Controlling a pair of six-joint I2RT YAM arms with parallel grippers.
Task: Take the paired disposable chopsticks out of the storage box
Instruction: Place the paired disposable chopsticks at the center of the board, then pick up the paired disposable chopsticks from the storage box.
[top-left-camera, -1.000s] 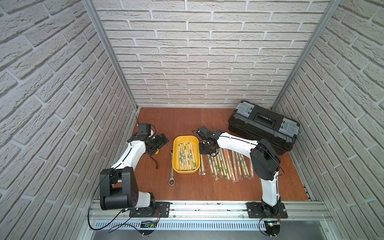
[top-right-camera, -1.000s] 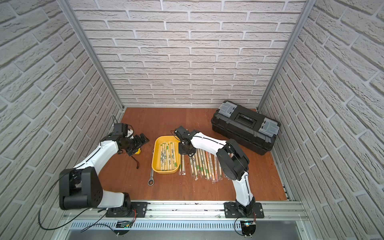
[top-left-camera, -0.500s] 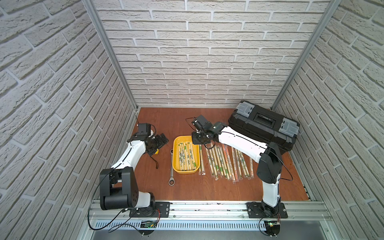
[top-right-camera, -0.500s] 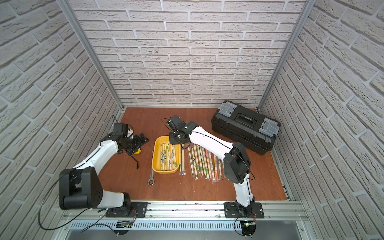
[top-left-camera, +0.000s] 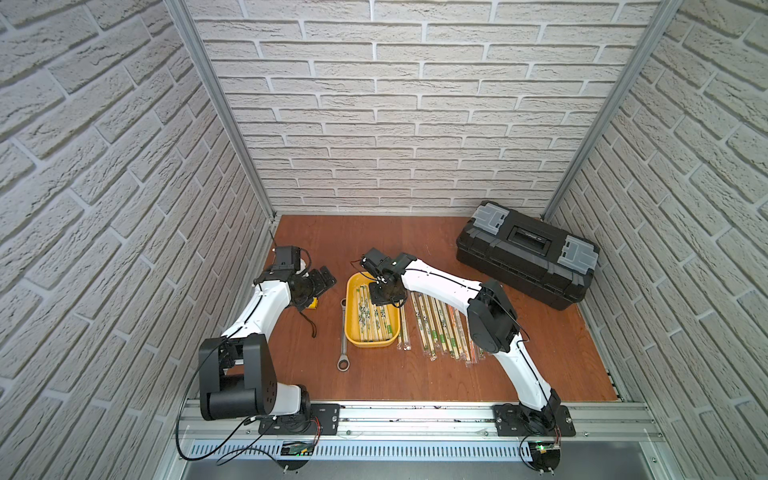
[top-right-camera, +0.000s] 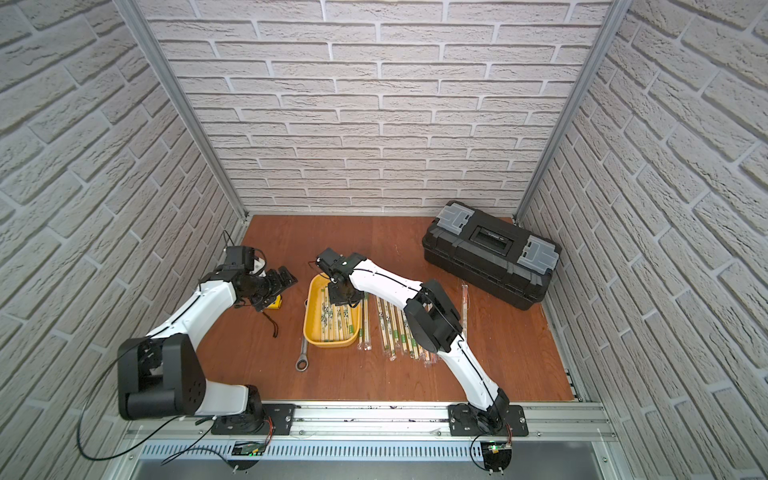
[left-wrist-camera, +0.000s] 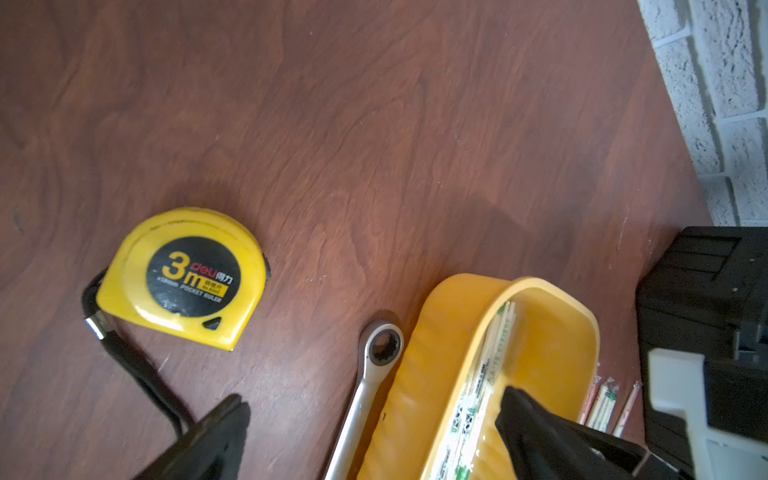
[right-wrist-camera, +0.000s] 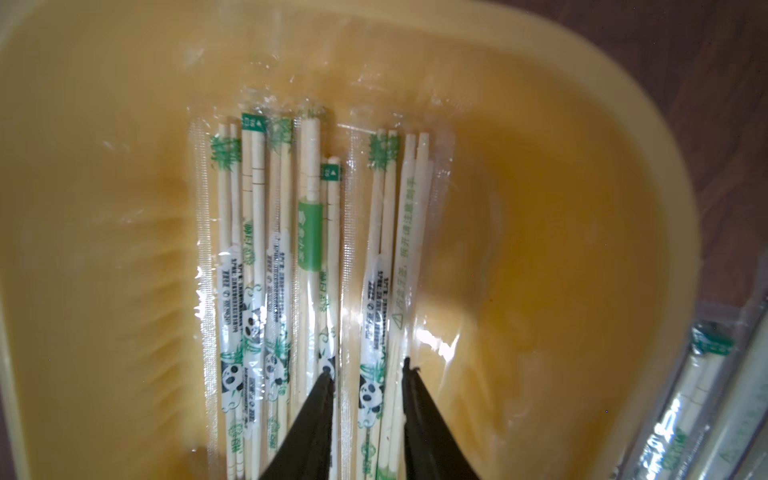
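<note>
Several paired disposable chopsticks (right-wrist-camera: 307, 249) lie lengthwise in the storage box (top-left-camera: 371, 342), a yellow tray on the table (top-left-camera: 415, 374). The right gripper (right-wrist-camera: 368, 370) is down inside the tray's 12 o'clock end. Its fingers stand slightly apart, straddling one panda-print sleeve without visibly pinching it. More sleeved pairs (top-left-camera: 436, 324) lie in a row at the tray's 3 o'clock. A wrench (top-left-camera: 343, 332) lies along its 9 o'clock side. The left gripper (left-wrist-camera: 374, 397), spread wide and empty, hovers at 10 o'clock near a tape measure (left-wrist-camera: 183, 278). A black toolbox (top-left-camera: 528, 253) sits at 2 o'clock.
</note>
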